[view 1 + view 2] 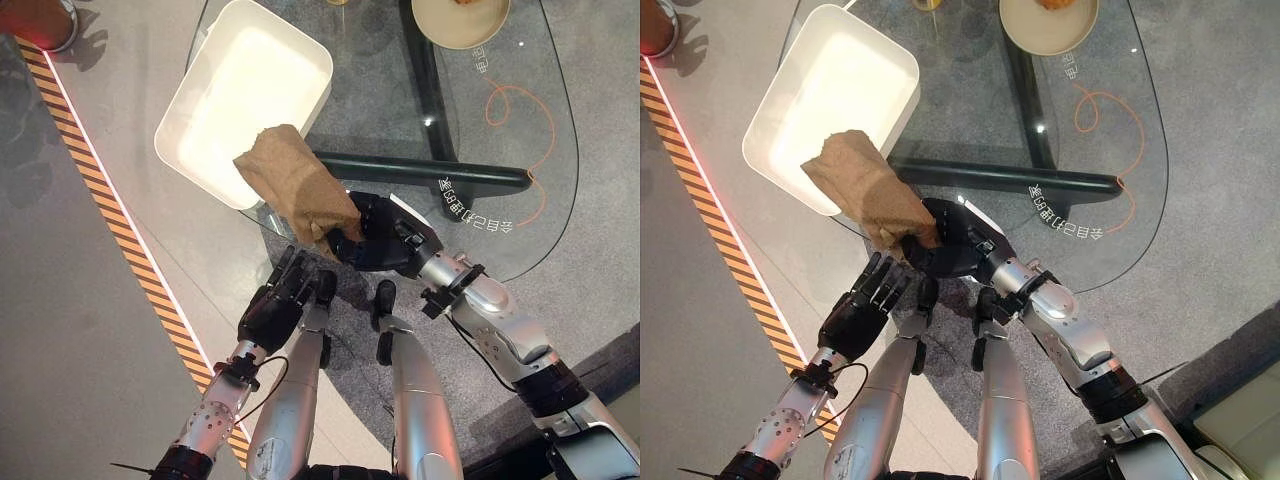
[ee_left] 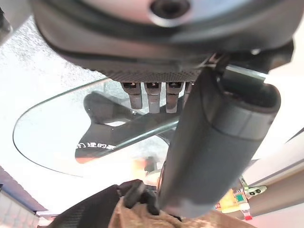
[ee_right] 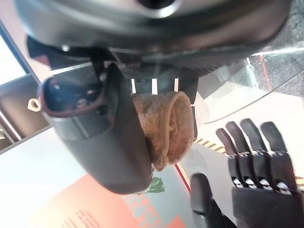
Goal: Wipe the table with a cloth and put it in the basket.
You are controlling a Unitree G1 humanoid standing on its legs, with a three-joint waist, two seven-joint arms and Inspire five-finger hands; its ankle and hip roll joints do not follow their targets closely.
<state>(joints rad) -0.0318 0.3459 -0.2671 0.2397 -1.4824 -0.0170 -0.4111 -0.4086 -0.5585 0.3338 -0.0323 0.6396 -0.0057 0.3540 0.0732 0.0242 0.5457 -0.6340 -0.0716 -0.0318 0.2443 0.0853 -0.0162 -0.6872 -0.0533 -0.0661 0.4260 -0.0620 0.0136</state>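
A brown cloth (image 1: 295,185) is pinched in my right hand (image 1: 385,240) at the near left edge of the glass table (image 1: 400,100). In the right wrist view the cloth (image 3: 166,128) sits bunched between the thumb and the curled fingers. Its free end reaches up over the near corner of the white basket (image 1: 250,80), which stands on the table's left end. My left hand (image 1: 275,305) hangs near the table's edge, beneath the cloth, with its fingers (image 2: 152,97) straight and nothing in them.
A tan bowl (image 1: 460,20) stands at the table's far side, and an orange line (image 1: 520,100) loops on the right. A dark bar (image 1: 430,170) runs under the glass. Striped tape (image 1: 110,210) crosses the floor at the left.
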